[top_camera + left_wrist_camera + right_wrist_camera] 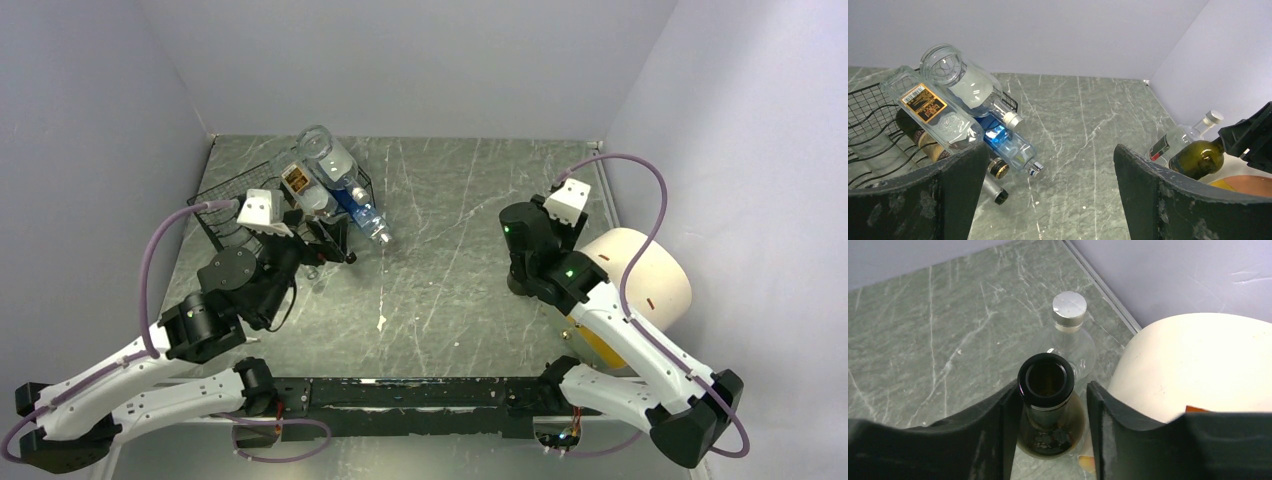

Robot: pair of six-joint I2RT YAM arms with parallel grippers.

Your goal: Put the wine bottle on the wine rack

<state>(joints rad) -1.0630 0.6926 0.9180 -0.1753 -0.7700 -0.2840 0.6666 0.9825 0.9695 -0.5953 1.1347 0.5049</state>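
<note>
A dark green wine bottle (1045, 382) stands upright and uncapped at the right side of the table, also seen in the left wrist view (1198, 157). My right gripper (1054, 385) straddles its neck from the side. The left finger touches the neck; a gap shows at the right finger. The black wire wine rack (222, 212) sits at the back left (868, 115) and holds several bottles, among them a blue one (1003, 137). My left gripper (1050, 150) hangs open just in front of the rack (335, 240), with table and bottle caps in view between its fingers.
A clear bottle with a silver cap (1069, 307) stands just behind the wine bottle. A big white round container (645, 275) sits to its right against the wall. Bottle necks stick out of the rack toward the table's middle (375, 230).
</note>
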